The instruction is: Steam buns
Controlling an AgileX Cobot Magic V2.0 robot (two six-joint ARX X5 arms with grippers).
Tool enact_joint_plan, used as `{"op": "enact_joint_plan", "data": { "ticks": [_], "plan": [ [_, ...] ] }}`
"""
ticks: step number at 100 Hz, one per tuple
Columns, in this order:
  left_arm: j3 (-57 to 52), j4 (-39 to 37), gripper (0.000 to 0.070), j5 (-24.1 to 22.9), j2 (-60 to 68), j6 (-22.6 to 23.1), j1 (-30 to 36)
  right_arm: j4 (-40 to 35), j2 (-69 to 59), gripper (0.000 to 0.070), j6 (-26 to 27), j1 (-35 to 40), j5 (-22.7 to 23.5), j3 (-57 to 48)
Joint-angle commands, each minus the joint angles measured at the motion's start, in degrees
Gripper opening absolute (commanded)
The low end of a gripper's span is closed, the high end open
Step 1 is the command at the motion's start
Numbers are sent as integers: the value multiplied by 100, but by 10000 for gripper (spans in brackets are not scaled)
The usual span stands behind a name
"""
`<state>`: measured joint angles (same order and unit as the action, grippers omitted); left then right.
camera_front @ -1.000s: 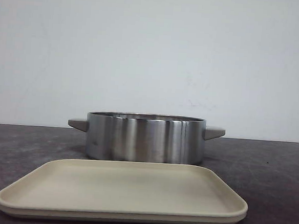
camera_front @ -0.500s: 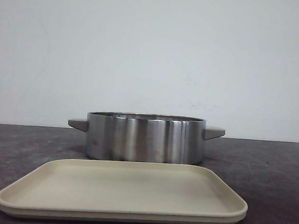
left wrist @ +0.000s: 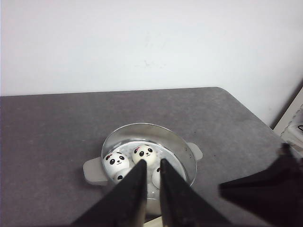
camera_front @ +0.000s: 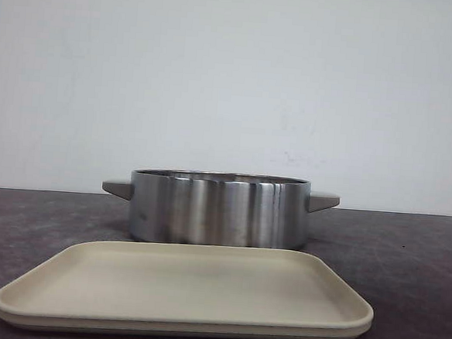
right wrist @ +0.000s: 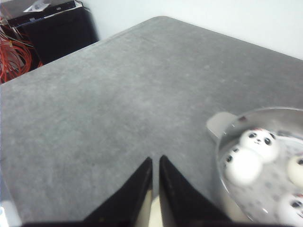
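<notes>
Inside the steel pot (left wrist: pixel 148 142) sit the buns (left wrist: pixel 143 153), likely soft and light, best pinched gently across the dome; left claw (left wrist: pixel 151 166) and right claw (right wrist: pixel 155 163) both nearly closed, empty.

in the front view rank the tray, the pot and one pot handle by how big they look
1. Tray: looks largest, though it is nearest the camera, so this may be inflated.
2. Pot: clearly smaller in view.
3. Pot handle: smallest; both handles look alike.

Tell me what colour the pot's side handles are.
The handles are a matte grey-beige against the shiny steel pot; the front view shows them best.
</notes>
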<state>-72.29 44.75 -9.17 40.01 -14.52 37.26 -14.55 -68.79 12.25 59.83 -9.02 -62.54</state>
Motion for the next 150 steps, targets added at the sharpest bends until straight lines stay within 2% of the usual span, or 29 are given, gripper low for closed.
{"op": "enact_joint_plan", "data": {
  "ticks": [1, 9, 20, 32, 46, 53, 66, 81, 99, 119, 128, 150],
  "plan": [
    [-57, -61, 0, -26, 28, 50, 35, -448, 369, 16, -52, -87, -170, -111],
    [-57, -61, 0, -26, 31, 50, 37, -1257, 927, 16, -243, -387, -160, -59],
    [-57, -61, 0, -26, 28, 50, 37, -1386, 1759, 16, -634, -1014, -149, 400],
    [-57, -61, 0, -26, 28, 50, 37, -466, 2686, 16, -1021, -1849, -61, 1373],
    [-57, -61, 0, -26, 31, 50, 37, 1145, 3692, 16, -1088, -2927, 188, 2887],
    [-57, -61, 0, -26, 28, 50, 37, 1685, 4168, 16, -1078, -3436, 374, 3617],
    [-57, -61, 0, -26, 28, 50, 37, 1808, 5053, 16, -1075, -4288, 761, 4662],
    [-57, -61, 0, -26, 28, 50, 37, 1781, 5912, 16, -1078, -5012, 769, 5532],
    [-57, -61, 0, -26, 28, 50, 37, 1615, 6494, 16, -1073, -5379, 811, 6194],
    [-57, -63, 0, -26, 28, 50, 37, 402, 6854, 16, -1113, -5495, 813, 6186],
    [-57, -63, 0, -26, 28, 50, 37, 437, 6859, 16, -1314, -5501, 702, 6186],
    [-57, -63, 0, -26, 28, 50, 37, 433, 6859, 16, -1335, -5499, 820, 6186]
  ]
}}
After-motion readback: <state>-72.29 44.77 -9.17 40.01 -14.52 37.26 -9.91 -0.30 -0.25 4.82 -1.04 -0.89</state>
